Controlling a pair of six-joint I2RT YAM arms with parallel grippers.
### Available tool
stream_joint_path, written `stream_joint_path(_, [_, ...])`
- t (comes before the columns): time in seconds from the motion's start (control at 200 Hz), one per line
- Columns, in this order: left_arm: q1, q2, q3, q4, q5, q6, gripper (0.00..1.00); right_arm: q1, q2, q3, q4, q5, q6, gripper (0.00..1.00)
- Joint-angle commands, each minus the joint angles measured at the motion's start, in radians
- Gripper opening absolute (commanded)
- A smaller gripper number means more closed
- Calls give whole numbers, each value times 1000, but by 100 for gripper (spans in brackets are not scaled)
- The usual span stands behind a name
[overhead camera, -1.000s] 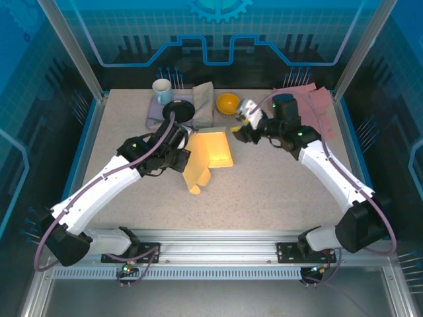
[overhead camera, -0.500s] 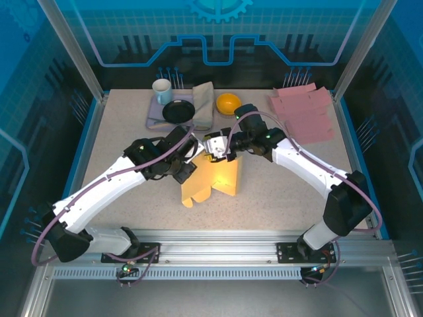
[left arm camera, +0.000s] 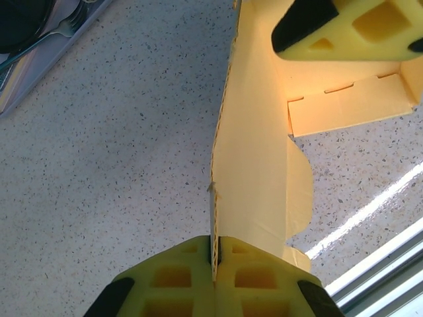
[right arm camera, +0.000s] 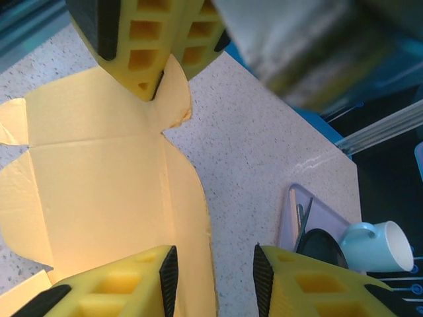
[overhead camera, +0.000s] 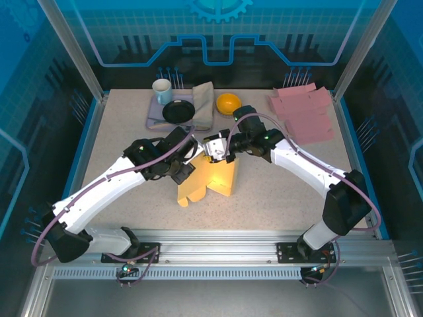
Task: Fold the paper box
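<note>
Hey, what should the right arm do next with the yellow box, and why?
Probably close the right gripper: an edge of the paper box sits between its open fingers, while the left gripper is clamped on another edge, holding the box steady.

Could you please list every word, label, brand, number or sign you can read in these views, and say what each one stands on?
There is no readable text: no word, number or brand shows in any view.
Yellow paper box: plain, no print.
Pink cardboard sheets: plain.
Mug: no marking to be seen.
Back panel: a gear graphic and line pattern, no lettering.
</note>
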Motion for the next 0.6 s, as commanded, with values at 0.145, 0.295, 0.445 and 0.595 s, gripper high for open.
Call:
stream_joint_path(0.145, [-10, -64, -39, 123, 43, 34, 0, -11, -25, -70, 31, -47, 34, 38])
stream_joint_path(0.295, [-10, -69, -40, 129, 60, 32, 0, -13, -30, -77, 31, -47, 18, 37])
stream_joint_path(0.445, [-11, -79, -43, 136, 89, 28, 0, -13, -27, -82, 36, -43, 8, 36])
stream_joint_path(0.595, [-10, -96, -49, 144, 103, 31, 0, -20, -35, -98, 51, -48, 9, 30])
